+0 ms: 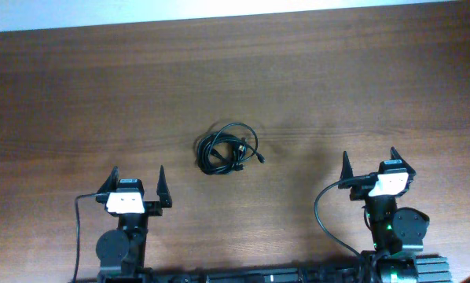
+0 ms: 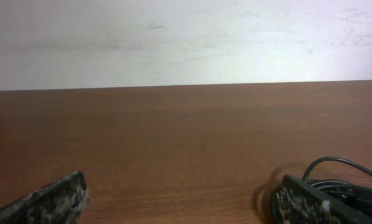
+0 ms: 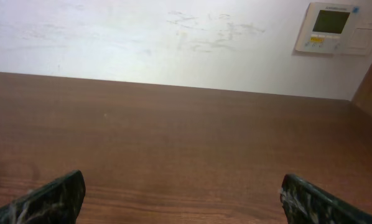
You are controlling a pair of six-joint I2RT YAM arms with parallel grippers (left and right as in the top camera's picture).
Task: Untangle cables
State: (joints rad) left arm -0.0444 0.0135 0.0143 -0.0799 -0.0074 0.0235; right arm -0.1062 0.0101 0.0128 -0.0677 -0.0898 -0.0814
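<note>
At inspection the cables (image 1: 229,148) lay as one knotted bundle mid-way across the table (image 1: 337,86), well apart from my left pincer (image 1: 137,174) and right pincer (image 1: 369,154), both spread and empty, so I judged the untangling not yet begun.

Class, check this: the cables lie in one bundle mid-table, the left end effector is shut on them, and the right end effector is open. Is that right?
No. The left end effector is open as well and holds nothing; the overhead view shows the cables lying apart from it. The rest stands: one bundle, right end effector open.
</note>
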